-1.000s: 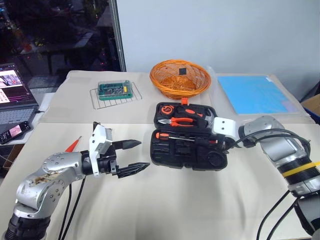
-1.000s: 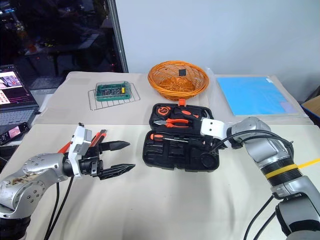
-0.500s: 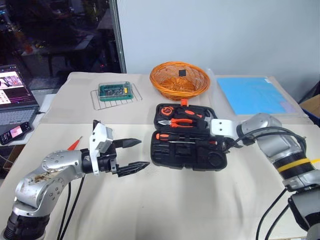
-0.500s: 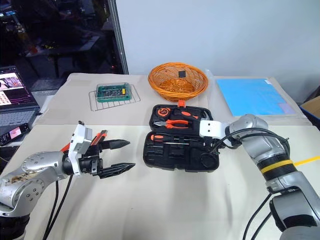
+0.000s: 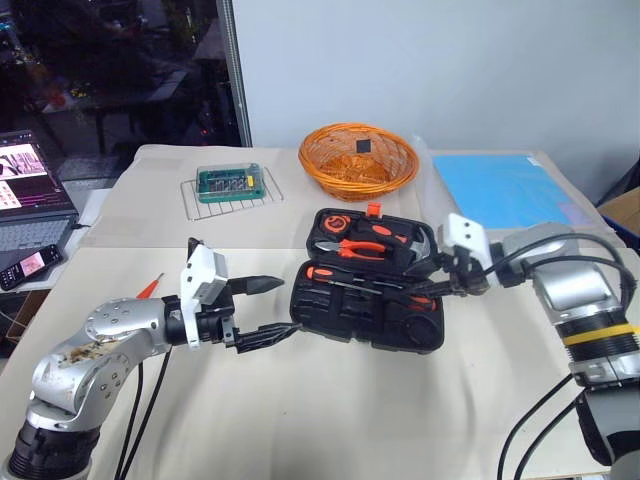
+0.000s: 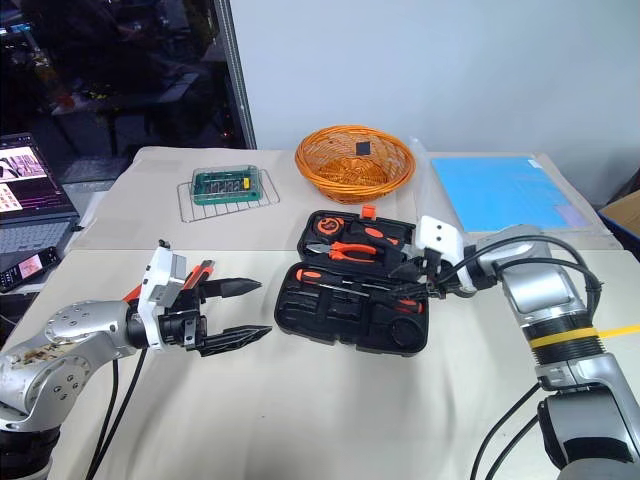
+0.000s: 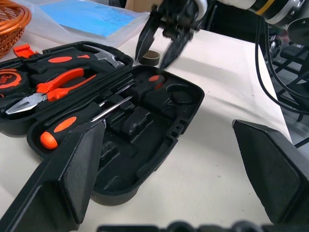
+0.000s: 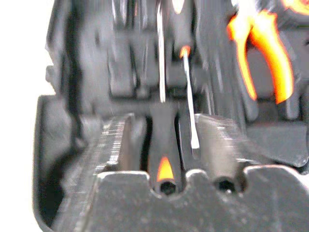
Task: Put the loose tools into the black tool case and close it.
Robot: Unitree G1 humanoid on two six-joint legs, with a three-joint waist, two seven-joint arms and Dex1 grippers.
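Wicker basket (image 5: 359,158), circuit board (image 5: 229,181) (racked)

Left gripper (image 5: 268,310) held level, pointing to the robot's right, fingers spread wide, nothing between them. Right gripper (image 7: 165,39) angled down and toward the left arm, wrist bent, fingers (image 7: 145,38) partly apart.

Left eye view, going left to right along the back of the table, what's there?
Laptop → green circuit board on its wire rack → orange wicker basket → blue sheet.
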